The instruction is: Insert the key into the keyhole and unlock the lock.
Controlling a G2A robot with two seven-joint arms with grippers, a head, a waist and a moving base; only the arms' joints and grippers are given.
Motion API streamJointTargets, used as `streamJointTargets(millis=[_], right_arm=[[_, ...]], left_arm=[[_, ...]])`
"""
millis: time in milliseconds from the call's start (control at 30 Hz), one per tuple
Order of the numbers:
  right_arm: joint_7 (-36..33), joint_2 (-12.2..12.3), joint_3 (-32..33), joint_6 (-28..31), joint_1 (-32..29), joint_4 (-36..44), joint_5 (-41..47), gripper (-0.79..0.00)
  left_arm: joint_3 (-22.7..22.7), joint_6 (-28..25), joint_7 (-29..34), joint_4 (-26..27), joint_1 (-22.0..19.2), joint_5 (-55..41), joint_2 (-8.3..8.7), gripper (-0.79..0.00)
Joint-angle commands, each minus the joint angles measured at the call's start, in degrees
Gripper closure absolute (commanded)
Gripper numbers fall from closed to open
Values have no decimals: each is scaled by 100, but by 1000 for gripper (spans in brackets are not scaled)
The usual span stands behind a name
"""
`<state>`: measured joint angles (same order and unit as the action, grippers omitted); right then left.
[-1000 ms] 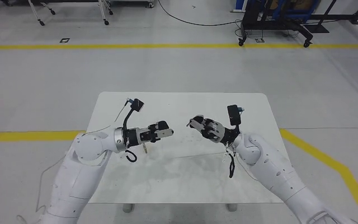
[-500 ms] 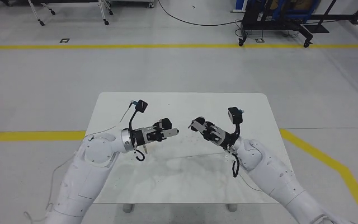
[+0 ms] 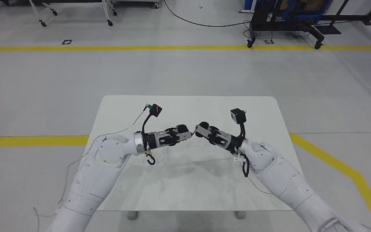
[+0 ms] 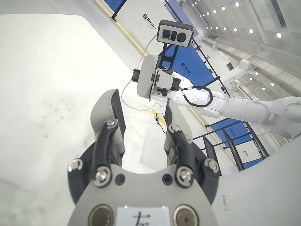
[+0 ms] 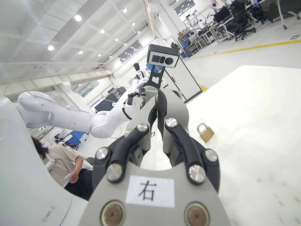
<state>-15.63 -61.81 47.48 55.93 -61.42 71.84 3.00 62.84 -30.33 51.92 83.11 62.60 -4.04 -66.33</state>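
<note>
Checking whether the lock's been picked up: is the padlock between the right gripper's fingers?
No, the padlock lies on the table, well below the right gripper and apart from it.

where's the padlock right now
In the right wrist view, the small brass padlock with a silver shackle lies on the white table, well below the shut right gripper and apart from it.

Left gripper [image 3: 185,131] and right gripper [image 3: 199,128] now much closer together.

My left gripper [image 3: 187,131] and right gripper [image 3: 198,129] face tip to tip above the middle of the white rectangular table [image 3: 191,185]; a brass padlock [image 5: 205,132] lies on it.
</note>
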Motion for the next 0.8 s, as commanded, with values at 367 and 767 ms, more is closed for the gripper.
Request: streamJointTargets(millis=[367,767], right_arm=[[-493,-149,-152,-69,223,-272,407,0],[-630,-262,-140,-26,304,-483,481,0]], left_arm=[[-176,-100,94,-282,-243,-173,-24,-148],[-293,-66,26,-444,-338,-167,-37,0]])
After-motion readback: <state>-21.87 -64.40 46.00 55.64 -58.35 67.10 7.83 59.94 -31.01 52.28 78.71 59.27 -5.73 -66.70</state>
